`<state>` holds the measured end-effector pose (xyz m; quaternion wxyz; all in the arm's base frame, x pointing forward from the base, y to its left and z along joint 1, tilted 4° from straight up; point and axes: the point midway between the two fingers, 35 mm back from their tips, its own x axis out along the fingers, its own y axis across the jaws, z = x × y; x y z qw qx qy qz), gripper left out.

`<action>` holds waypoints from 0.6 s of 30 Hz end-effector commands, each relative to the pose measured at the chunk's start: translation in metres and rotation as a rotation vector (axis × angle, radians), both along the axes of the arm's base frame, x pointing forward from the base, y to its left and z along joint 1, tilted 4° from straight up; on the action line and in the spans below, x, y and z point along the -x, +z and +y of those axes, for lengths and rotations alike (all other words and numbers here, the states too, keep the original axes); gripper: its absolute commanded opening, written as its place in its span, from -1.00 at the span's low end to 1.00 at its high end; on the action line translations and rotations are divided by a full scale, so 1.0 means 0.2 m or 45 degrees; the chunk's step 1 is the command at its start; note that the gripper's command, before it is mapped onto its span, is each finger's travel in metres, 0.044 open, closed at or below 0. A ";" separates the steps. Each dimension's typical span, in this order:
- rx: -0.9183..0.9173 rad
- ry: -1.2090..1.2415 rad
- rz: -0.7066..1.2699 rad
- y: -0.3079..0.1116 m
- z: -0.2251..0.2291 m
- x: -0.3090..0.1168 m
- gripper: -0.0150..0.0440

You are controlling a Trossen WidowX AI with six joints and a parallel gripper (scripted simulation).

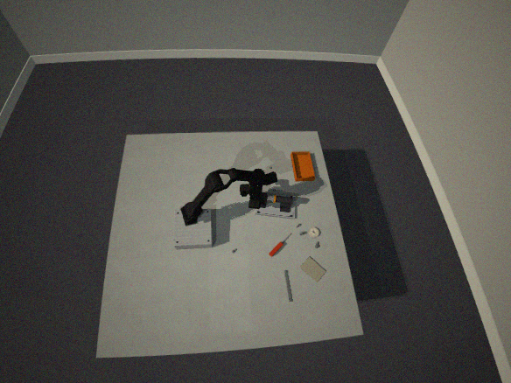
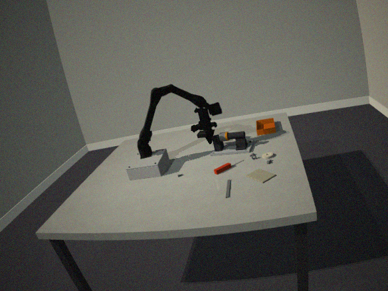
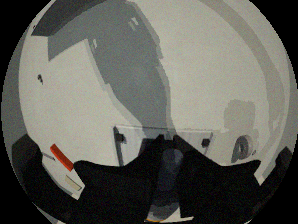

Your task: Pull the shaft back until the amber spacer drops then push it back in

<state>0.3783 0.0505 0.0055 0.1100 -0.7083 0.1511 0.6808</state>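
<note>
The amber spacer [image 1: 275,198] [image 2: 226,135] sits on the shaft line against the dark housing cylinder [image 2: 236,135]. Its edge shows at the bottom of the wrist view [image 3: 155,220]. A grey section [image 2: 221,136] is beside the spacer, on the side toward the arm. The housing's dark block [image 1: 286,204] [image 2: 241,144] stands on the pale base plate [image 1: 275,213] [image 2: 229,153] [image 3: 195,136], and a second dark block [image 2: 218,143] stands nearer the arm. My gripper [image 1: 257,205] [image 2: 210,142] [image 3: 168,138] points down, its fingers closed around the shaft's near end, which is mostly hidden by them.
An orange bin [image 1: 304,167] [image 2: 266,127] stands beyond the fixture. A red screwdriver [image 1: 276,249] [image 2: 222,168] [image 3: 61,157], a cream disc [image 1: 314,232] [image 2: 268,155], a beige pad [image 1: 313,268] [image 2: 261,175] and a grey bar [image 1: 289,286] [image 2: 228,189] lie on the table. A dark ring [image 3: 243,146] lies right of the plate in the wrist view.
</note>
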 end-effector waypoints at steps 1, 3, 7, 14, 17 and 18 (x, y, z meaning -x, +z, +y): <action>-0.005 0.003 0.001 0.00 0.00 0.00 -0.49; -0.007 0.005 0.002 0.00 0.00 0.01 -0.49; -0.007 0.006 0.002 0.00 0.01 0.02 -0.49; -0.008 0.006 0.003 0.00 0.02 0.04 -0.49; -0.008 0.006 0.003 0.00 0.02 0.05 -0.49; -0.008 0.006 0.003 0.00 0.02 0.05 -0.49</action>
